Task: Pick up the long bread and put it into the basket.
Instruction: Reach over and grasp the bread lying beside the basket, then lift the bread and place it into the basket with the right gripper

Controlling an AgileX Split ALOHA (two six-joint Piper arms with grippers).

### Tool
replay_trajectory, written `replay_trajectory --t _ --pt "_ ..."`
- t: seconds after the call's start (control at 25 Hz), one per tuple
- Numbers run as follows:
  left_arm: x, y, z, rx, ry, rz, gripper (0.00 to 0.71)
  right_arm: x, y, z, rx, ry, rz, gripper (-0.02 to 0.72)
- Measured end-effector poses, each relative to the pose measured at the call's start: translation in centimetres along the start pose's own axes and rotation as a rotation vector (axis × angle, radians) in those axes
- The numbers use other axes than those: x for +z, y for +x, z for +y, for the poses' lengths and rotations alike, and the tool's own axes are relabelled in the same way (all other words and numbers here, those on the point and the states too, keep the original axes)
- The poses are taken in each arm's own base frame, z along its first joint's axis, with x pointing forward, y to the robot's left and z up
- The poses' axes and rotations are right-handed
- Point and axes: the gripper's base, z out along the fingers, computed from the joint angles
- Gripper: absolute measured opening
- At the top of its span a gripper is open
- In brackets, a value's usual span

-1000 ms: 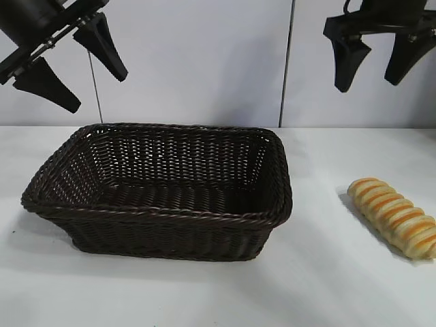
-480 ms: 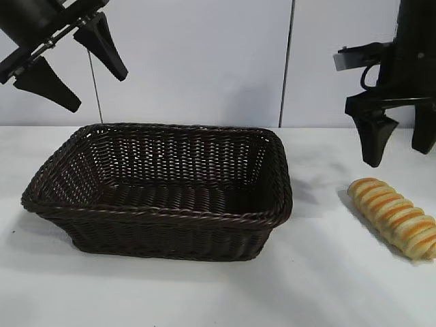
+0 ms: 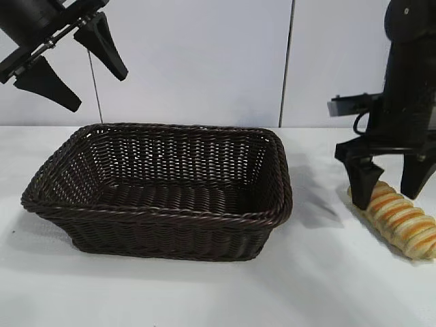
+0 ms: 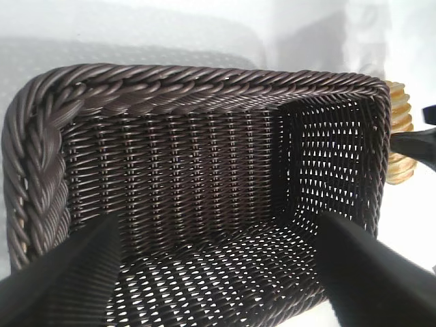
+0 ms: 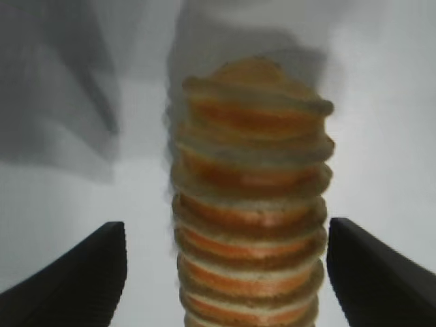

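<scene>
While the bread [image 3: 396,216] lies on the table [image 3: 320,286] to the right of the basket [image 3: 160,189], well apart from it and untouched, approach for the pick in hand. Right gripper [image 3: 391,187] down over the far half of the loaf, pointing straight down, fingers spread wide and empty. Seen from the right wrist, bread [image 5: 251,204] centred between the two fingertips [image 5: 88,266], a gap on each side, nothing pinched yet. Left gripper [image 3: 68,65] parked high above the basket's left end, likewise wide open and holding nothing, tilted toward the basket interior [image 4: 204,184].

Next move, by judgement: a little more descent until the fingers straddle the loaf's sides, then a close across its width, firm enough to hold but gentle on a soft ridged surface. After that a lift clear of the rim [image 3: 163,216], a carry leftward, and a release inside. Risk of the loaf rolling or pivoting if gripped too near its end.

Against the earlier frames: right gripper then high at the top of the exterior view, far above the loaf, half a second ago midway; now low, fingertips level with the bread. Bread, basket and left gripper unchanged in place. Fingers of both no wider or narrower.
</scene>
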Motion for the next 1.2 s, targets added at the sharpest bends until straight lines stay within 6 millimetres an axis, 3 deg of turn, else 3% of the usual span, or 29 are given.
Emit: replay_trajectory --t 0.12,0.24,0.36,0.48,0.6,0.88,1.08,1.2 --pt "0.0 0.0 0.0 0.000 0.000 0.000 0.571 0.0 0.0 -0.1 -0.002 0.006 0.001 0.493" --pt "0.0 0.0 0.0 0.000 0.000 0.000 0.571 0.0 0.0 -0.1 -0.002 0.007 0.005 0.274" --pt "0.0 0.0 0.0 0.000 0.000 0.000 0.571 0.0 0.1 -0.1 -0.002 0.006 0.012 0.152" --pt "0.0 0.0 0.0 0.000 0.000 0.000 0.571 -0.3 0.1 0.0 0.003 -0.002 0.038 0.137" --pt "0.0 0.0 0.0 0.000 0.000 0.000 0.571 -1.9 -0.5 -0.1 0.019 -0.024 0.040 0.137" --pt "0.0 0.0 0.0 0.000 0.000 0.000 0.571 -8.7 -3.0 0.0 0.068 -0.106 -0.184 0.125" --pt "0.0 0.0 0.0 0.000 0.000 0.000 0.571 -14.1 -2.5 0.0 0.075 -0.116 -0.337 0.123" --pt "0.0 0.0 0.0 0.000 0.000 0.000 0.571 -15.8 -1.7 0.0 0.074 -0.116 -0.369 0.117"
